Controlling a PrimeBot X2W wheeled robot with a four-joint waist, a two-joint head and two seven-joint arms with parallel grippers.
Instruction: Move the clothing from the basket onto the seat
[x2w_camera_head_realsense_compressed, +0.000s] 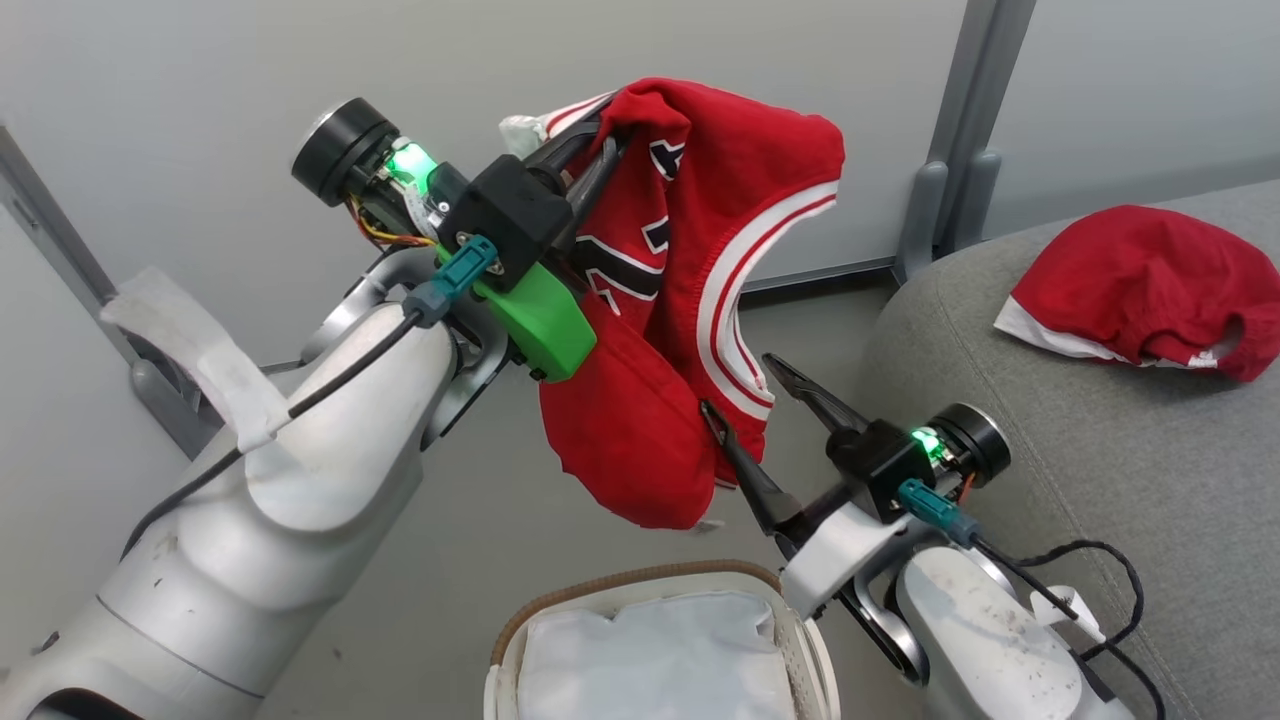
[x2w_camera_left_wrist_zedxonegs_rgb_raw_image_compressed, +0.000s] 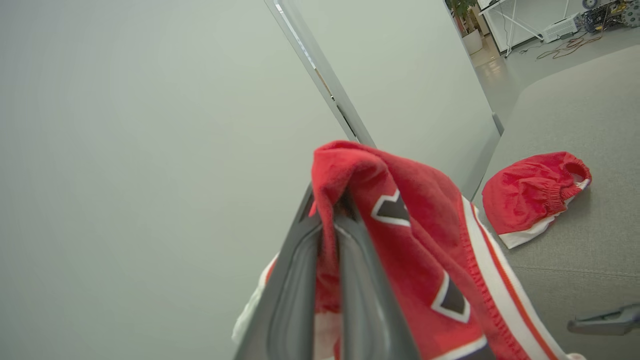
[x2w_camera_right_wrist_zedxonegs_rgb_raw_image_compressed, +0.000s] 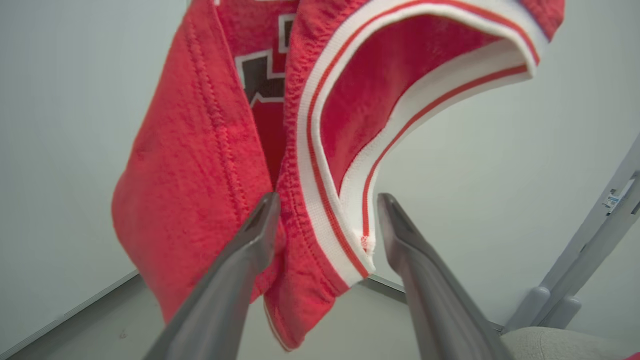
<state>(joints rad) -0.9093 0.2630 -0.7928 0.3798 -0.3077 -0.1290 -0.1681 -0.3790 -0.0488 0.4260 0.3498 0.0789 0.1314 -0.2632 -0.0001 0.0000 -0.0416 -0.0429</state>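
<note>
the left gripper (x2w_camera_left_wrist_zedxonegs_rgb_raw_image_compressed: 327, 215) is clamped on a red jersey (x2w_camera_head_realsense_compressed: 700, 250) hanging above the basket (x2w_camera_head_realsense_compressed: 640, 580). the right gripper (x2w_camera_head_realsense_compressed: 737, 382), jaws apart, straddles its striped hem (x2w_camera_right_wrist_zedxonegs_rgb_raw_image_compressed: 325, 200), perhaps touching it. right of the basket, another red garment (x2w_camera_head_realsense_compressed: 1140, 285) lies on the seat (x2w_camera_head_realsense_compressed: 1050, 450).

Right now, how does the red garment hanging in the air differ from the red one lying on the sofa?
The hanging garment dangles from the shut left gripper; the lying garment rests bunched on the grey seat, ungripped. The hanging garment shows dark white-edged lettering and striped trim; the lying garment shows a plain white hem, no lettering visible. Both are bright red with white edging.
</note>
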